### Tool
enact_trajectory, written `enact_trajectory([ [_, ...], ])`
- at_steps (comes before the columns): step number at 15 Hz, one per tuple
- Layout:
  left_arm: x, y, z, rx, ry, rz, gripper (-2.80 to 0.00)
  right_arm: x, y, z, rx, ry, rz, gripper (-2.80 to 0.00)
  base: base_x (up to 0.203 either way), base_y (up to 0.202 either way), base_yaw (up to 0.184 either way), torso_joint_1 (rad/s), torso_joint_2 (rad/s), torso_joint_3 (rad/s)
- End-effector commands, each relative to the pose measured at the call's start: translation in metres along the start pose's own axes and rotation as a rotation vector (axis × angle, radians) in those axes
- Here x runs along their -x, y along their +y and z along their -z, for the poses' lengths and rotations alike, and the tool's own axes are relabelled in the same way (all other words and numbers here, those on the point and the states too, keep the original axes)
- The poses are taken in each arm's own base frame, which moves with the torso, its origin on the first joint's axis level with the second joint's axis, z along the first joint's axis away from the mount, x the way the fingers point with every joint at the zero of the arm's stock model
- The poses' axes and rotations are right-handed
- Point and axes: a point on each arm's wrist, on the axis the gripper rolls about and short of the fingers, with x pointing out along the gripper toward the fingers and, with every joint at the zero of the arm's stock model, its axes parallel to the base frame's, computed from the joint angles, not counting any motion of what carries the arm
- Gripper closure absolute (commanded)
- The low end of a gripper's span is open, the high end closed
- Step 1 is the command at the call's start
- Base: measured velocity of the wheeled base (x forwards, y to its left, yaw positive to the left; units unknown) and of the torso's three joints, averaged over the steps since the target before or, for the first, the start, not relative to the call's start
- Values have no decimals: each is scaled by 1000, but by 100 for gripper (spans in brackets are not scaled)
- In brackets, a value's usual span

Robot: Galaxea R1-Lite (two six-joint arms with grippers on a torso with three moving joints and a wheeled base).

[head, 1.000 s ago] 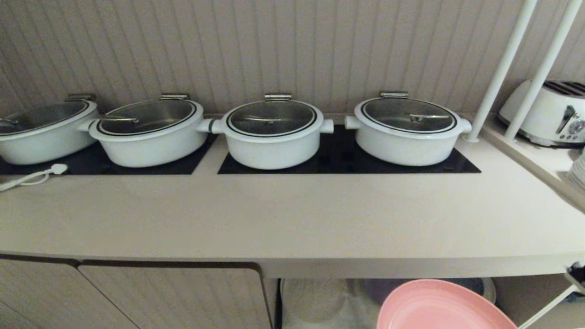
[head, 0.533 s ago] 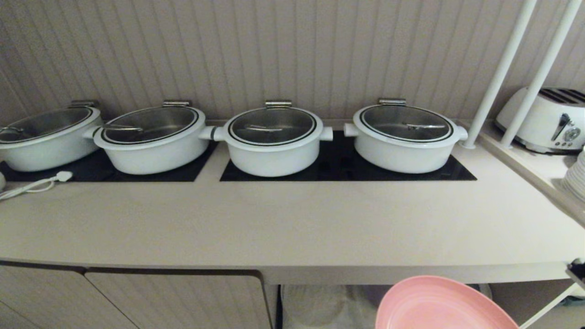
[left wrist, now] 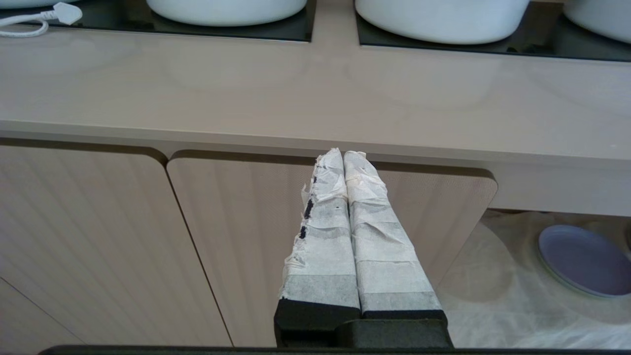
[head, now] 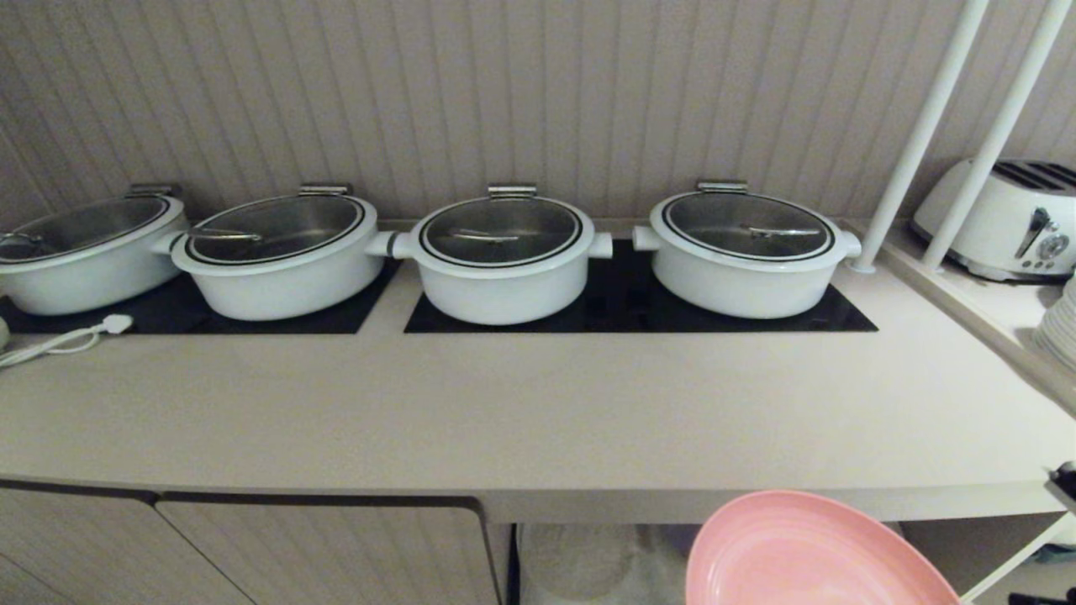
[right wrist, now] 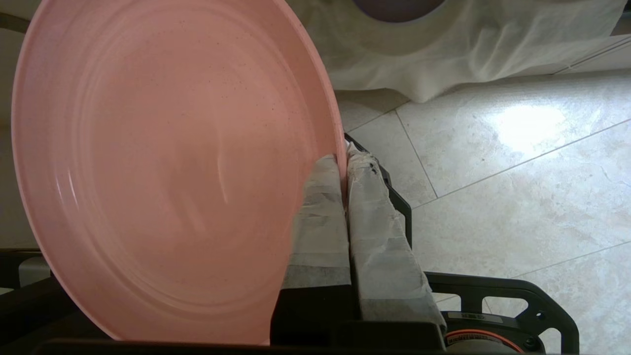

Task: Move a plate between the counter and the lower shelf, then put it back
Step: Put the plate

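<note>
The pink plate (head: 807,555) hangs in front of the counter's front edge, low on the right of the head view, its top overlapping that edge. My right gripper (right wrist: 345,159) is shut on the plate's rim, and the plate (right wrist: 162,162) stands tilted on edge above the tiled floor. The counter (head: 538,412) runs across the head view. Below it the lower shelf (head: 588,563) shows its white cloth (left wrist: 493,296). My left gripper (left wrist: 343,155) is shut with nothing in it, parked in front of a cabinet door.
Several white pots (head: 503,252) with glass lids sit on black hob panels (head: 622,315). A purple plate (left wrist: 584,259) lies on the shelf cloth. White poles (head: 916,139), a toaster (head: 1004,223) and stacked white plates (head: 1061,332) stand right. A plug with cord (head: 109,323) lies left.
The whole head view first shifted as the camera rose. The pink plate has come up against the counter's front edge and now overlaps it. The left arm has not moved.
</note>
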Motion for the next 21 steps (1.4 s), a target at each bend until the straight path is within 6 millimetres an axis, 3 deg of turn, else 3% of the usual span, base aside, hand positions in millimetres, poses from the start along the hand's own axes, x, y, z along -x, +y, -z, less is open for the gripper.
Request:
enact_trajectory([
  [1, 0, 0, 0, 1, 1, -1, 0, 1, -1, 1, -4, -5, -3, 0, 0, 0, 0, 0, 0, 0],
  [18, 0, 0, 0, 2, 4, -1, 0, 3, -2, 2, -8, -8, -9, 0, 0, 0, 0, 0, 0, 0],
  [21, 0, 0, 0, 2, 2, -1, 0, 3, -1, 3, -77, -1, -13, 0, 0, 0, 0, 0, 0, 0],
])
